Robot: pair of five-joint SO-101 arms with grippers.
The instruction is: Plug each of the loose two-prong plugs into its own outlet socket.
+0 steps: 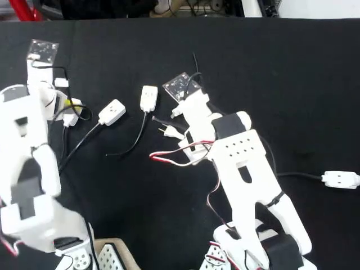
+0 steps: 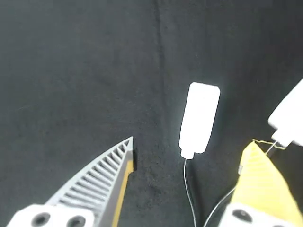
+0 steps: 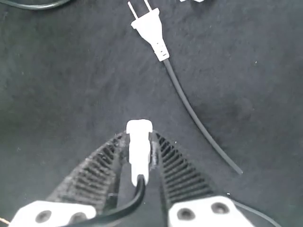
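The right gripper (image 3: 139,137) is pinched tight on a small white plug body with a black cord (image 3: 139,153). Ahead of that gripper, across bare cloth, lies a loose white two-prong plug (image 3: 149,29), prongs pointing away. The left gripper (image 2: 191,142) is spread wide and grips nothing, a white oblong outlet socket (image 2: 199,118) lying between its fingers. Well apart from the right gripper, another white socket (image 1: 340,179) sits at the black table's (image 1: 281,67) right edge, open cloth between

Robotics lab bench.
Two white arms (image 1: 247,169) are standing at a black-draped counter (image 1: 304,73); loose cables (image 1: 197,7) are lying behind it.
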